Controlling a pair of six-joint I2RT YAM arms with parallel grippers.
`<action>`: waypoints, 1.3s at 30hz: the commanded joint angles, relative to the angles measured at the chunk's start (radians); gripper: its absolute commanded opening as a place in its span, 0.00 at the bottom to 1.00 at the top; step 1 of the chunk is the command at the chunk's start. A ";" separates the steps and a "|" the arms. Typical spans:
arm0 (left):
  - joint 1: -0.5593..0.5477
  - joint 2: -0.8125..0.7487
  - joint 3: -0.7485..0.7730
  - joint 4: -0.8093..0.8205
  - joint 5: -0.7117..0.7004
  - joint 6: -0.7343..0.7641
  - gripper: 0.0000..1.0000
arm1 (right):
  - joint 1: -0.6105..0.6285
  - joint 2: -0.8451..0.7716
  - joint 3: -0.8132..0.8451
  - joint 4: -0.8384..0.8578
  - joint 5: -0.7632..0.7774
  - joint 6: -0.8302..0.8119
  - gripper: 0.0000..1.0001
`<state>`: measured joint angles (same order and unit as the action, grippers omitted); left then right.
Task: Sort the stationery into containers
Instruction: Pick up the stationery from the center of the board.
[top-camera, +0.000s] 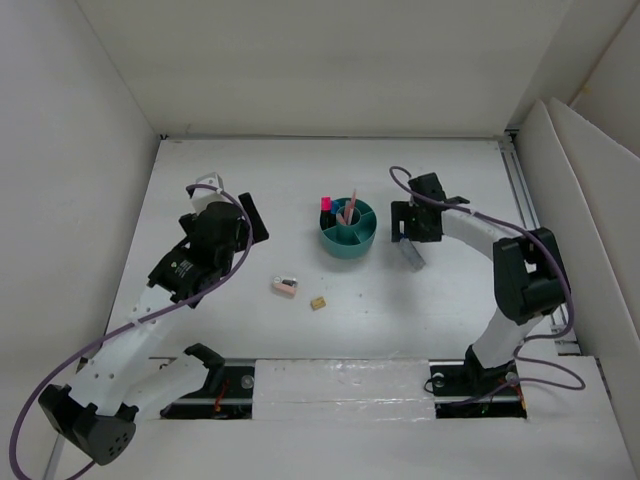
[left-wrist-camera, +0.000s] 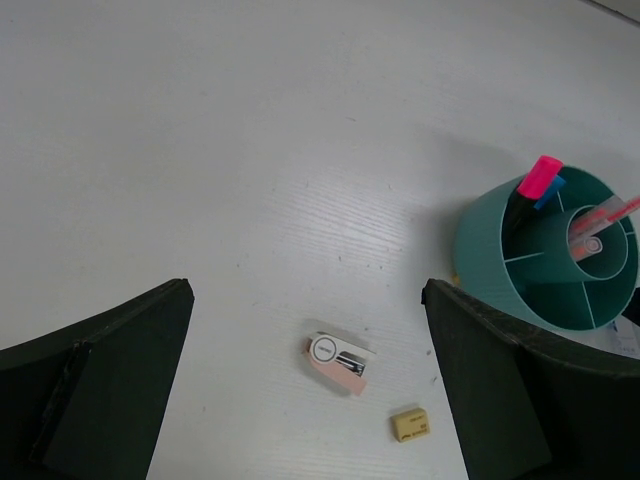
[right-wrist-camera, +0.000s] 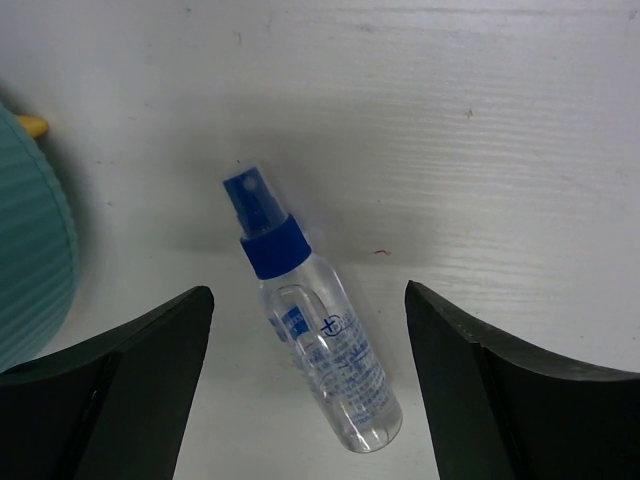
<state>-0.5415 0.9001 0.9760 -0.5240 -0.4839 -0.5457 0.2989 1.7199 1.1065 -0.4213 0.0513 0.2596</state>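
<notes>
Teal organizer (top-camera: 348, 232): upright at mid-bench (top-camera: 400, 320); black marker with pink end (left-wrist-camera: 540, 177) in an outer compartment; pink-orange pens (left-wrist-camera: 603, 212) in the central cup; pale pink eraser (left-wrist-camera: 338, 362) and tan block (left-wrist-camera: 409, 425) loose on the bench near the organizer, close together but not touching; clear bottle (right-wrist-camera: 322, 345) with blue spray cap on its side just right of the organizer; right pincer (right-wrist-camera: 308, 292) spread wide, one finger either side of the bottle, gripping nothing; left pincer (left-wrist-camera: 305, 300) fully spread, empty, left of the organizer.
</notes>
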 joint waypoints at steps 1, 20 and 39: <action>0.000 -0.006 -0.005 0.013 0.005 0.018 1.00 | 0.022 0.010 0.039 -0.057 0.070 -0.019 0.83; 0.000 -0.015 -0.005 0.022 0.024 0.027 1.00 | 0.089 0.061 0.039 -0.114 0.174 -0.010 0.49; 0.000 -0.006 -0.005 0.032 0.024 0.027 1.00 | 0.016 -0.098 0.151 0.039 0.026 0.035 0.00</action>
<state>-0.5415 0.9005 0.9760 -0.5140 -0.4591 -0.5312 0.3447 1.7260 1.1595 -0.5014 0.1501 0.2691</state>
